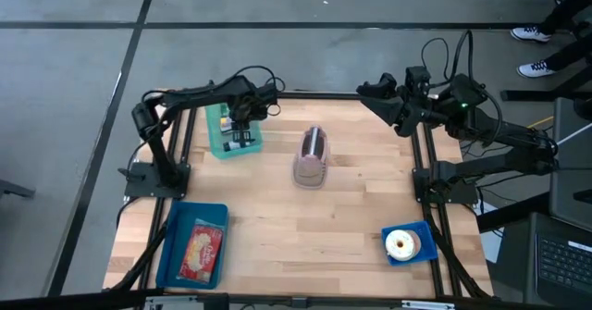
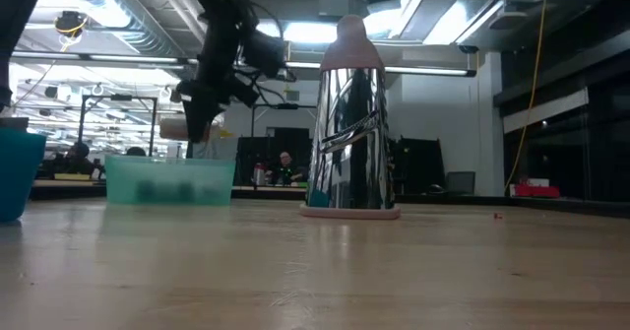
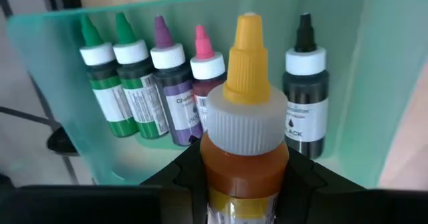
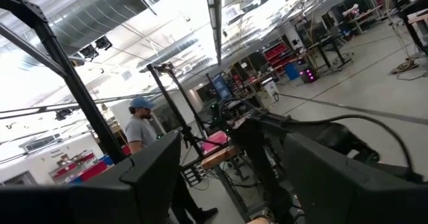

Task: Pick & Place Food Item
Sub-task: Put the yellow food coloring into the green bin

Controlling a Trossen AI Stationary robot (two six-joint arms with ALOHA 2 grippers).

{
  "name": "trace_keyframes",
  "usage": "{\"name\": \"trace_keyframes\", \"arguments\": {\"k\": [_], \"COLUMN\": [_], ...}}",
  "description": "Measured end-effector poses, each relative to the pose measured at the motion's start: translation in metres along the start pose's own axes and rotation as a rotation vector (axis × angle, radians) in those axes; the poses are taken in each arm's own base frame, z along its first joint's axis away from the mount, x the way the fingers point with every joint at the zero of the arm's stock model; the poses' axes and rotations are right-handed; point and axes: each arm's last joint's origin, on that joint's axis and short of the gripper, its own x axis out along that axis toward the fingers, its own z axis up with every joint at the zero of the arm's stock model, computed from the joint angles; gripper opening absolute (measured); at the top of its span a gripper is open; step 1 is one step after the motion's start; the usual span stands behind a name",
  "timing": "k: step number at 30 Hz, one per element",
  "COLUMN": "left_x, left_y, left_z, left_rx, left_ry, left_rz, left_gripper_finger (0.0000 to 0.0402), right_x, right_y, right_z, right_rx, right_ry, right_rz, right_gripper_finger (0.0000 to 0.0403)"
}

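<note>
My left gripper (image 3: pixel 244 180) is shut on a yellow-orange dropper bottle (image 3: pixel 245 124) with a white cap and a yellow nozzle. It hangs over the teal bin (image 1: pixel 231 131) at the table's far left. In the bin (image 3: pixel 60 83) lie several dropper bottles side by side: two green (image 3: pixel 114 83), a purple (image 3: pixel 170 83), a pink (image 3: pixel 207 70) and a black (image 3: pixel 306 83). In the low view my left gripper (image 2: pixel 197 108) is above the bin (image 2: pixel 169 180). My right gripper (image 4: pixel 234 184) is raised at the far right edge, open, with nothing between its fingers. My left gripper pinches the bottle's body just below the white cap (image 3: pixel 221 164) between its two fingers (image 3: pixel 179 174), one on each side. It comes steeply from above. The bottle's cap and nozzle stick out past the fingertips toward the bin, clear of the bottles there.
A chrome dome with pink ends (image 1: pixel 312 157) stands mid-table. A blue tray (image 1: pixel 168 254) with a food packet (image 1: pixel 202 248) lies at the near left. A small blue tray (image 1: pixel 421 253) with a white ring (image 1: pixel 401 244) sits near right. A person (image 4: pixel 142 134) stands beyond the table.
</note>
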Motion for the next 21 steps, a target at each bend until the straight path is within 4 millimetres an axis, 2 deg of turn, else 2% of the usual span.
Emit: {"name": "trace_keyframes", "arguments": {"k": [11, 15, 21], "left_x": [0.029, 0.040, 0.062], "left_y": [0.016, 0.013, -0.001], "left_z": [0.009, 0.006, -0.012], "left_rx": [0.009, 0.007, 0.007], "left_ry": [0.036, 0.044, 0.084], "left_rz": [-0.071, -0.118, -0.158], "left_gripper_finger": [0.0110, 0.0110, 0.0109], "right_x": [0.000, 0.000, 0.000], "right_y": [0.000, -0.001, -0.001], "right_z": [-0.001, -0.002, -0.003], "right_rx": [0.005, 0.010, 0.010], "right_ry": [0.020, 0.029, 0.032], "right_rz": [0.002, -0.004, -0.006], "right_gripper_finger": [0.0261, 0.0261, 0.0261]}}
